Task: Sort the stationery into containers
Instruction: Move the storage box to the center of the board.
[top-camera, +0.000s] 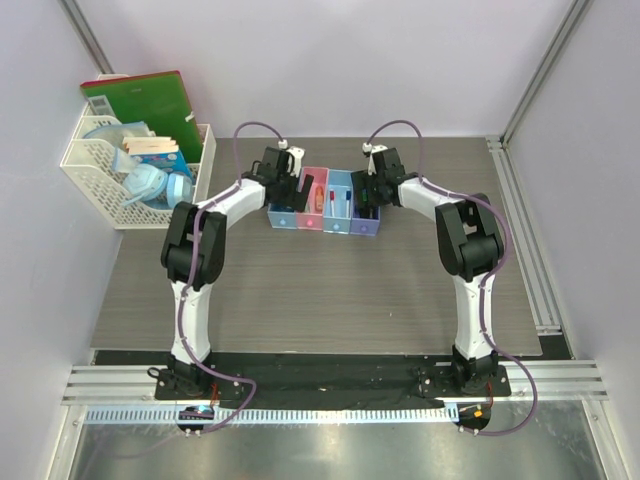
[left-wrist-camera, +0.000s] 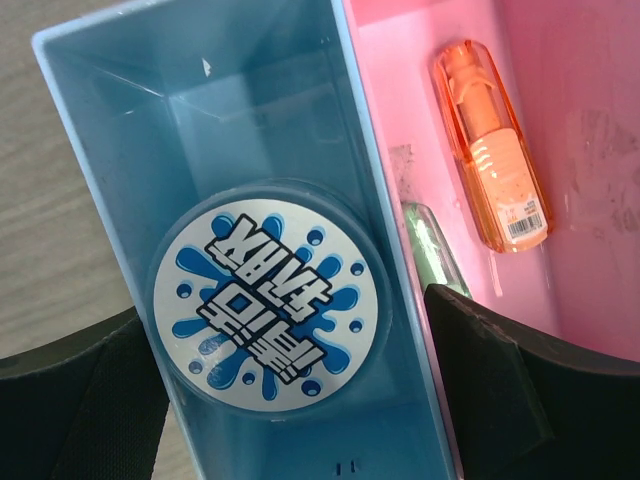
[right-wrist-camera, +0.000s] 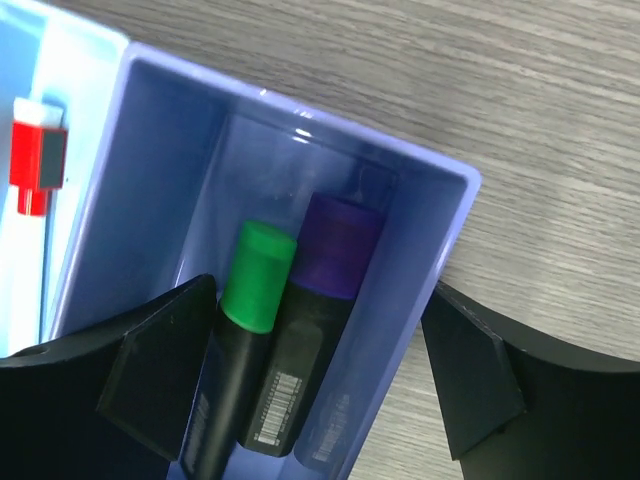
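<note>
The containers (top-camera: 322, 203) stand in a row between my two grippers. The round blue tape roll (left-wrist-camera: 265, 300) lies flat in the blue bin (left-wrist-camera: 250, 100). My left gripper (left-wrist-camera: 290, 400) grips the blue bin. Its right finger (left-wrist-camera: 500, 390) is in the pink bin (left-wrist-camera: 590, 250), where an orange highlighter (left-wrist-camera: 490, 150) and a pale green pen (left-wrist-camera: 430, 245) lie. The purple bin (right-wrist-camera: 420, 230) holds a green-black highlighter (right-wrist-camera: 255, 280) and a purple-black highlighter (right-wrist-camera: 335, 250). Above them my right gripper (right-wrist-camera: 315, 385) grips the purple bin. A red-capped marker (right-wrist-camera: 35, 155) lies in the light blue bin (right-wrist-camera: 60, 80).
A white lattice basket (top-camera: 90, 170) with a green folder (top-camera: 140, 100), masks and papers stands at the back left. A metal rail (top-camera: 525, 240) runs along the table's right edge. Walls close in on both sides and the back.
</note>
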